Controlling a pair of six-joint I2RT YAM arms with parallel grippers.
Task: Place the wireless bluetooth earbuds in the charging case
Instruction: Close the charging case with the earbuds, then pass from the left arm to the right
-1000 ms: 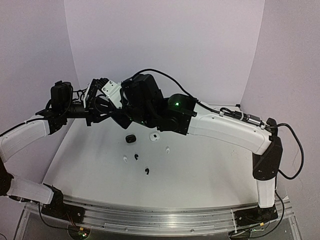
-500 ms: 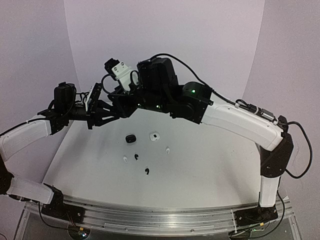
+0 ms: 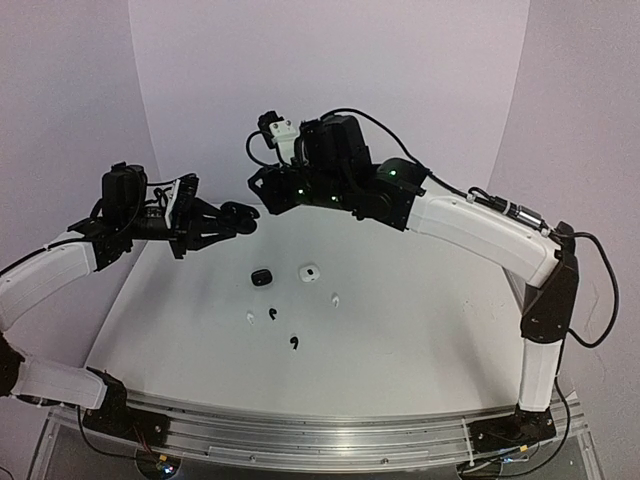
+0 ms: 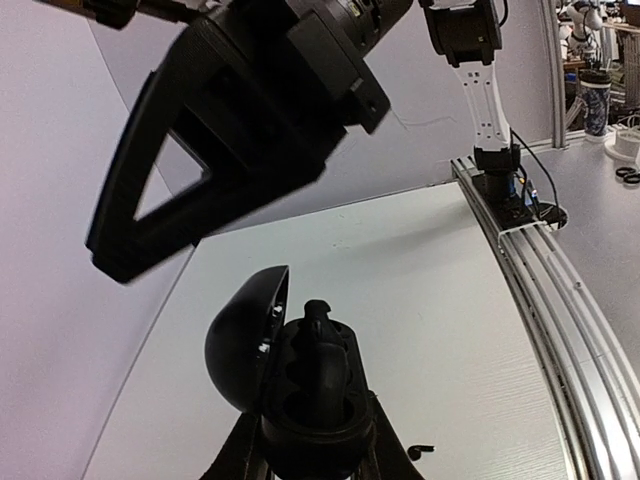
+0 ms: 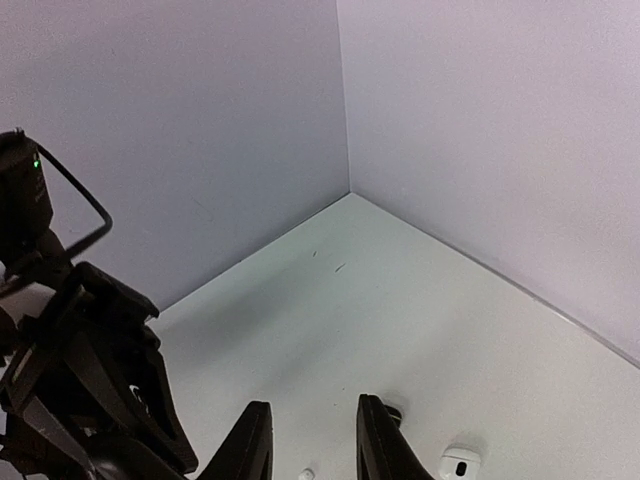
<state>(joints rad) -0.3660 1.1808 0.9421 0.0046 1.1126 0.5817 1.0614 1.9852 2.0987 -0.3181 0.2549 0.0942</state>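
My left gripper (image 3: 222, 222) is shut on an open black charging case (image 3: 240, 213), held in the air above the table's left rear. In the left wrist view the case (image 4: 315, 400) has its lid (image 4: 243, 335) swung left and a black earbud (image 4: 320, 345) sits in it. My right gripper (image 3: 260, 185) is open and empty, raised just right of the held case; it also shows in its own view (image 5: 312, 442). On the table lie two black earbuds (image 3: 272, 315) (image 3: 293, 343) and two white earbuds (image 3: 249, 318) (image 3: 335, 299).
A closed black case (image 3: 262, 277) and a white case (image 3: 309, 272) sit on the white table (image 3: 430, 330) below the grippers. The white case (image 5: 461, 464) also shows in the right wrist view. Walls close in at the back and sides.
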